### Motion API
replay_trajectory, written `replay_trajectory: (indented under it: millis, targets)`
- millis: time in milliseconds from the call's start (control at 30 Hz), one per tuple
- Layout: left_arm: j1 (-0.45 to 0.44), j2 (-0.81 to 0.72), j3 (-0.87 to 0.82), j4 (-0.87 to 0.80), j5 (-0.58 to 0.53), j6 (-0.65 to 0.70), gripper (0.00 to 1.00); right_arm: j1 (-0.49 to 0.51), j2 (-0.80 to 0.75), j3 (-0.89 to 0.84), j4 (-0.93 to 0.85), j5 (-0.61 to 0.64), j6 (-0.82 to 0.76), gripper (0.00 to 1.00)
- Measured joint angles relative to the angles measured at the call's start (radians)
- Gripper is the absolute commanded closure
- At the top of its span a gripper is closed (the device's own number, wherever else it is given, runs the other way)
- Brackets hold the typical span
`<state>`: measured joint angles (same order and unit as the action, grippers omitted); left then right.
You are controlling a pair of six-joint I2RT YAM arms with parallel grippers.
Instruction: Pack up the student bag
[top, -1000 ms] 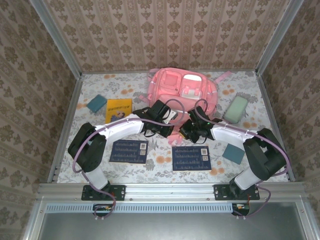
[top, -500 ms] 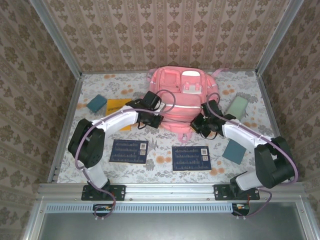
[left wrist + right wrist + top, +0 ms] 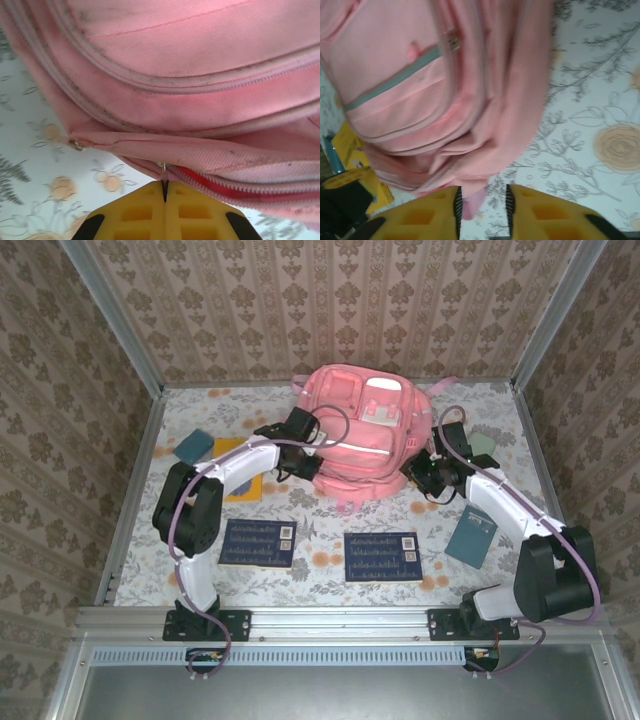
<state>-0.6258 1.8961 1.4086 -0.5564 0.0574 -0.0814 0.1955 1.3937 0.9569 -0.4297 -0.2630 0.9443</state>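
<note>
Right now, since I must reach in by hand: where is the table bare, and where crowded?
Bare: the floral tablecloth strip between the pink fabric backpack and the two dark blue printed cards, and the far corner behind the small teal pad. Crowded: the backpack's flanks, where the left gripper and right gripper sit.

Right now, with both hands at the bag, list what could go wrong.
1. The left hand is shut on just the thin zip pull at the edge of the bag; a hard tug may make it slip out.
2. The right hand stands open at the bag's side, not gripping it, so the bag may slide instead of unzipping.
3. Fabric looks bunched beside the zip and could snag.
</note>
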Motion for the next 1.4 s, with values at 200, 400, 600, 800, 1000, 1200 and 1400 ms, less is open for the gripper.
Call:
replay_trajectory:
  millis: [200,400,600,800,1000,1200,1400]
  targets:
    - [-0.063,-0.091,-0.102,0.045,0.079,-0.006,1.0,0.086,0.035,0.0,0.016,-0.015,0.039,0.51]
    - [-0.142,-0.185,-0.156,0.075,0.13,-0.035,1.0,0.172,0.047,-0.035,0.052,-0.017,0.127,0.51]
    - [-0.233,-0.19,-0.156,0.105,0.149,-0.062,1.0,0.229,-0.044,-0.124,0.073,0.01,0.226,0.51]
    - [-0.235,-0.187,-0.158,0.117,0.136,-0.08,0.96,0.246,-0.047,-0.164,0.114,0.023,0.291,0.52]
    - [-0.161,-0.191,-0.212,0.119,0.105,-0.065,0.69,0.267,-0.002,-0.132,0.143,0.027,0.299,0.51]
    - [-0.137,-0.19,-0.239,0.111,0.039,0.011,0.57,0.27,0.061,-0.084,0.164,0.027,0.301,0.51]
    - [-0.162,-0.173,-0.239,0.132,-0.037,0.069,0.54,0.27,0.068,-0.079,0.174,0.027,0.301,0.51]
